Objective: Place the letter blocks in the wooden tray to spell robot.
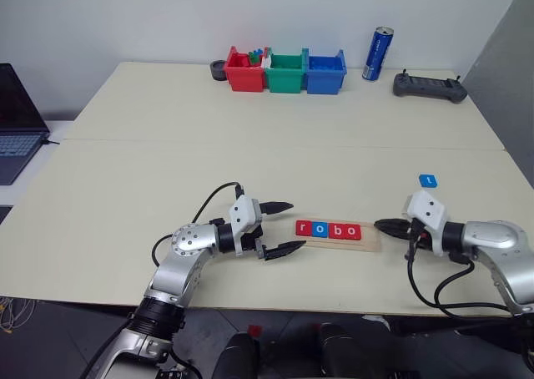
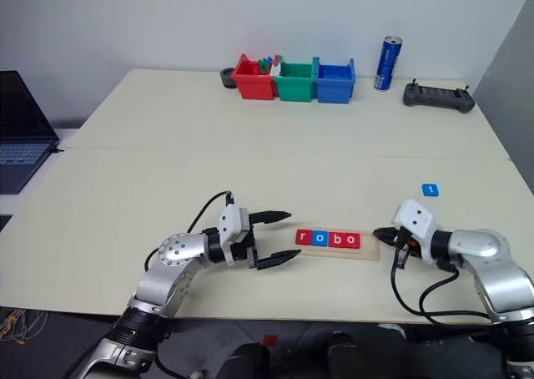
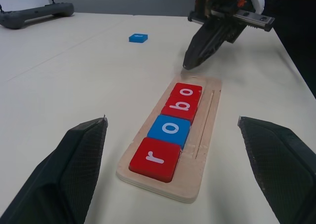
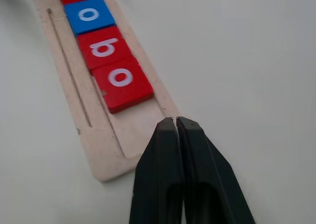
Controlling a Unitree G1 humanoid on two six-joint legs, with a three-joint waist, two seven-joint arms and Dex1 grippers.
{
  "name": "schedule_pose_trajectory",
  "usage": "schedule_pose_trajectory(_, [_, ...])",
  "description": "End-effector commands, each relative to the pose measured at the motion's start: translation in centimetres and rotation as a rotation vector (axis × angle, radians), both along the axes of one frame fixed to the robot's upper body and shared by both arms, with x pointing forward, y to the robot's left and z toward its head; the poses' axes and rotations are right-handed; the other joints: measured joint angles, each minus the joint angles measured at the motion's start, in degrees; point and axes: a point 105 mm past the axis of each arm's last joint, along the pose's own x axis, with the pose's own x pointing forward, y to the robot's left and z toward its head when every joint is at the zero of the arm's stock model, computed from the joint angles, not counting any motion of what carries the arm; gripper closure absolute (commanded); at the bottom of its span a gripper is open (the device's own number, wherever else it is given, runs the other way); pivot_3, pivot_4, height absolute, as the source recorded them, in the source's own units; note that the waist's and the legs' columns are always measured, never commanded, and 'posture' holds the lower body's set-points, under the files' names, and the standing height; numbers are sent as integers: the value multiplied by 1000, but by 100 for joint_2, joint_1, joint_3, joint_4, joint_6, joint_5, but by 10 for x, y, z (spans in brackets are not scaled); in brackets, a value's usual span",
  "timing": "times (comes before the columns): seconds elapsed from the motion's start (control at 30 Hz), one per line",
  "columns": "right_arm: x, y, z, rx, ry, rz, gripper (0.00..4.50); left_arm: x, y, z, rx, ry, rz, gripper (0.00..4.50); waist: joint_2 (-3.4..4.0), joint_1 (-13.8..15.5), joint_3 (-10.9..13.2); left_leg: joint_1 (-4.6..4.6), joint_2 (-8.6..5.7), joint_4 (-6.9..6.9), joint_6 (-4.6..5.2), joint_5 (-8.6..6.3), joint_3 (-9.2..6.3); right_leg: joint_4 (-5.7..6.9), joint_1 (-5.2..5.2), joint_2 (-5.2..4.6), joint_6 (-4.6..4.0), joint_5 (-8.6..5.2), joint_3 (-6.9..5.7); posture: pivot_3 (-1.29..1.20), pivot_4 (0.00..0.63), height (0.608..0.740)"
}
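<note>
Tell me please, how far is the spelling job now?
Done: four letter blocks, r, o, b and o, lie in the wooden tray, with one bare spot at its right end. In hand: nothing; the left gripper has open jaws beside the tray, and the right gripper sits shut at the bare end. Left: the blue t block lies on the table and must go last.

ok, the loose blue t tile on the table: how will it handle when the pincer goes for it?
The blue t tile looks rigid and probably light. Lying flat on the smooth table, it likely slides when nudged and won't roll or tip. Its low edges leave little to pinch, so it may slip.
</note>
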Motion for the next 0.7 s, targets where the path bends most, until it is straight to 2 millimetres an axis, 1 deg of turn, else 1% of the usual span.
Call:
schedule_pose_trajectory(0.03, [6, -24, 25, 49, -71, -145, 3167, 0, -2, 9, -15, -35, -8, 0, 0, 1, 0, 0, 0, 0, 0, 0, 0, 0, 0, 0, 0, 0, 0, 0, 150, 740])
schedule_pose_trajectory(0.1, [7, -32, 29, 48, -89, -199, 2446, -1, -2, 8, -17, -33, -8, 0, 0, 2, 0, 0, 0, 0, 0, 0, 0, 0, 0, 0, 0, 0, 1, 0, 150, 740])
schedule_pose_trajectory(0.23, [19, -58, 33, 89, -149, -445, 972, -1, -4, 7, -22, -30, -13, 0, 0, -3, 0, 0, 1, -1, 0, 0, 1, 1, 0, 0, 0, 0, 1, 0, 150, 740])
schedule_pose_trajectory(0.3, [26, -66, 34, 114, -175, -543, 227, -1, -6, 7, -24, -29, -18, 0, 0, -12, 0, 0, 1, 0, 0, 0, 3, 3, 0, 0, 0, 0, 3, 0, 150, 740])
schedule_pose_trajectory(0.33, [29, -69, 34, 116, -189, -590, 43, -1, -6, 7, -24, -30, -22, 0, 1, -20, 0, 1, 1, -1, 0, 0, 4, 3, -1, 0, 0, 0, 3, 0, 150, 740])
schedule_pose_trajectory(0.43, [39, -73, 33, 151, -211, -700, 43, 0, -7, 7, -25, -32, -27, 0, 1, -26, -1, 1, 1, -1, 0, 0, 3, 5, -1, 1, 0, 0, 3, 0, 150, 740])
schedule_pose_trajectory(0.53, [52, -80, 30, 232, -212, -845, 43, 2, -9, 8, -26, -37, -27, 0, 2, -32, -1, 0, 0, -1, 0, 0, 3, 7, -2, 1, -1, 0, 4, 0, 150, 740])
schedule_pose_trajectory(0.7, [66, -99, 21, 294, -185, -1024, 43, 1, -9, 9, -30, -39, -33, 0, 3, -44, -2, -1, 0, -3, 0, 0, 2, 8, -4, 1, -1, 0, 3, 0, 150, 740])
